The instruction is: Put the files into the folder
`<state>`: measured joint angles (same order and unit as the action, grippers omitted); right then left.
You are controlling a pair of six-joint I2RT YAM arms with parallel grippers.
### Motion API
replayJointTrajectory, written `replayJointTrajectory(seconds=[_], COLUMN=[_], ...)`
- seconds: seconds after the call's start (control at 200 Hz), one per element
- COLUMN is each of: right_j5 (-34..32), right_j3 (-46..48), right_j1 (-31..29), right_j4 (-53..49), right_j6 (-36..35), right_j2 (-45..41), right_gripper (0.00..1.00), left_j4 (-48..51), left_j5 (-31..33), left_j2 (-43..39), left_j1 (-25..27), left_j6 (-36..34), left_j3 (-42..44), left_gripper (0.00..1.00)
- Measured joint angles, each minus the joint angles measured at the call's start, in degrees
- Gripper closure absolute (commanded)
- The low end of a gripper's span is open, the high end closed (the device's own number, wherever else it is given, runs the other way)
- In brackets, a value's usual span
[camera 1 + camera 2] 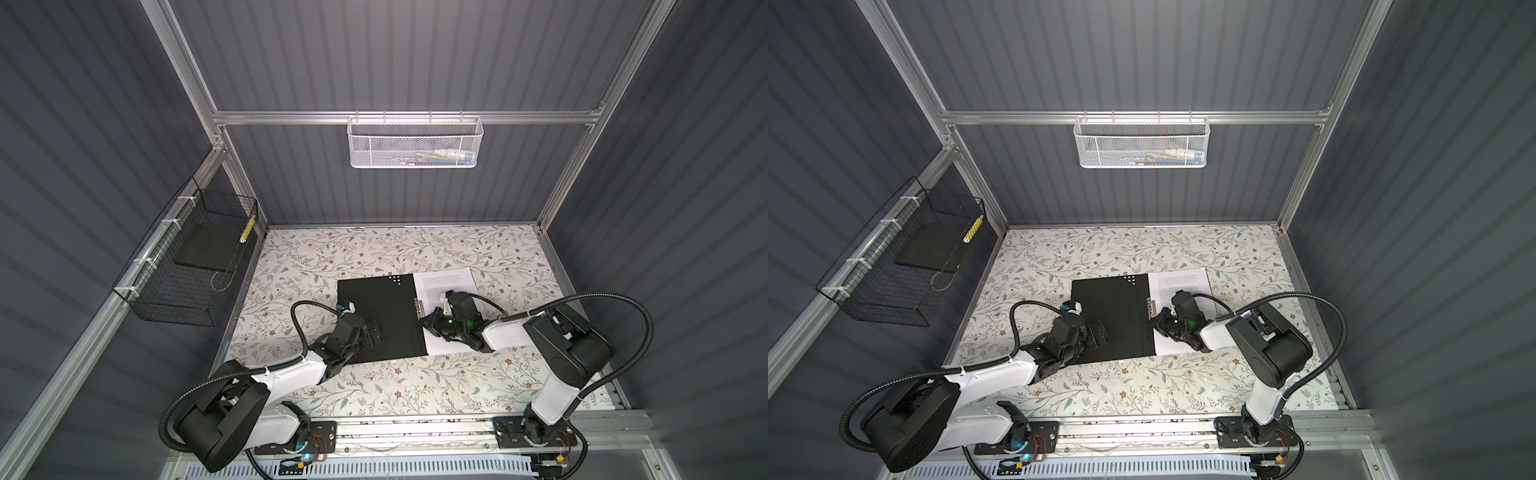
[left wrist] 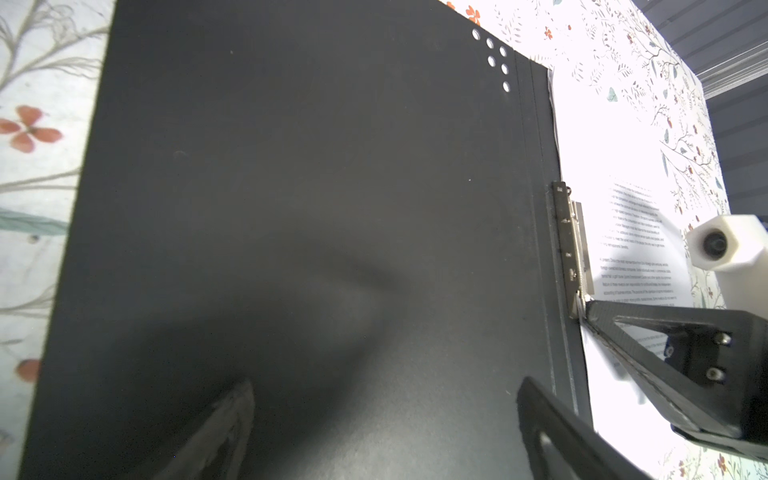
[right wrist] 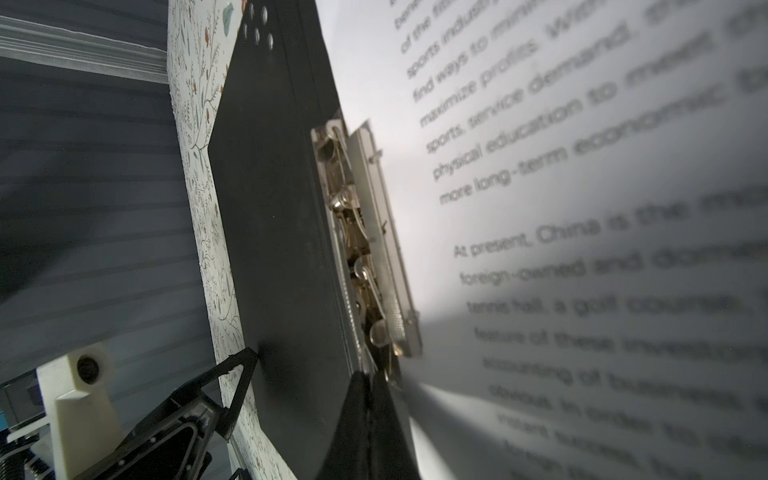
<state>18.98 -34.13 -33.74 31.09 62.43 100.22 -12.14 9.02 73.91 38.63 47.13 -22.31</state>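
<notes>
The folder (image 1: 378, 316) (image 1: 1113, 316) lies open on the table, its black inside flap up, with small dots at its far corner. On its right half lie the files (image 1: 444, 282) (image 3: 582, 208), white sheets with printed text, under a metal clip (image 1: 419, 307) (image 2: 569, 245) (image 3: 365, 249) at the spine. My right gripper (image 1: 422, 322) (image 3: 370, 376) is shut, its tips against the clip's near end. My left gripper (image 1: 375, 333) (image 2: 386, 415) is open, low over the near left part of the black flap (image 2: 291, 208), with nothing between its fingers.
A black wire basket (image 1: 166, 291) hangs on the left wall and holds a dark flat slab (image 1: 203, 249). A white mesh basket (image 1: 415, 143) hangs on the back rail. The floral tabletop (image 1: 332, 257) surrounds the folder.
</notes>
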Motion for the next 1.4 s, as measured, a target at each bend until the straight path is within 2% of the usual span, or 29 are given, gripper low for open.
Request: replayJointTrajectory(seconds=[0.425, 0.685, 0.926, 1.061, 1.121, 1.186, 1.206, 1.231, 1.241, 1.251, 1.326, 1.396], right_j5=[4.00, 5.66, 5.27, 5.18, 5.07, 4.33, 3.80, 3.13, 2.99, 2.82, 1.38, 0.81], right_j3=[-0.72, -0.68, 0.50, 0.61, 0.61, 0.52, 0.33, 0.11, -0.04, -0.22, -1.55, -2.54], right_j1=[-0.17, -0.15, -0.15, -0.17, -0.17, -0.13, 0.00, 0.28, 0.33, 0.39, 3.19, 8.85], right_j4=[-1.36, -0.76, -5.77, -9.79, -11.52, -14.82, -16.46, -18.18, -18.78, -19.61, -24.46, -27.67], right_j6=[0.37, 0.39, -0.35, -1.46, -2.36, -4.09, -4.98, -5.62, -6.23, -6.75, -10.21, -13.40], right_j2=[1.07, 0.79, -3.96, -7.43, -9.62, -13.16, -14.51, -16.11, -16.55, -17.25, -21.49, -25.11], right_gripper=[0.84, 0.72, 0.61, 0.56, 0.50, 0.36, 0.30, 0.15, 0.06, 0.02, 0.01, 0.01], left_j4=[-0.55, -0.59, 1.22, 4.28, 5.62, 6.67, 7.06, 7.54, 7.69, 7.98, 10.21, 12.44], left_j5=[0.04, 0.07, -0.74, -4.42, -6.78, -8.70, -9.03, -9.27, -9.27, -9.27, -8.57, -6.91], left_j2=[0.37, 0.52, 0.96, 2.05, 2.38, 1.86, 1.44, 0.50, 0.28, -0.20, -4.66, -9.31], left_j1=[0.00, 0.00, -0.07, -0.11, -0.11, -0.11, -0.11, -0.11, -0.11, -0.11, -0.11, -0.24], left_j6=[-0.39, -0.61, -2.60, -3.69, -4.09, -4.52, -4.59, -4.74, -4.76, -4.79, -5.14, -5.60], left_j3=[0.00, -0.04, -1.57, -4.37, -5.86, -7.28, -7.67, -8.13, -8.24, -8.39, -9.25, -9.75], left_gripper=[0.00, 0.00, 0.00, 0.00, 0.00, 0.00, 0.00, 0.00, 0.00, 0.00, 0.00, 0.00])
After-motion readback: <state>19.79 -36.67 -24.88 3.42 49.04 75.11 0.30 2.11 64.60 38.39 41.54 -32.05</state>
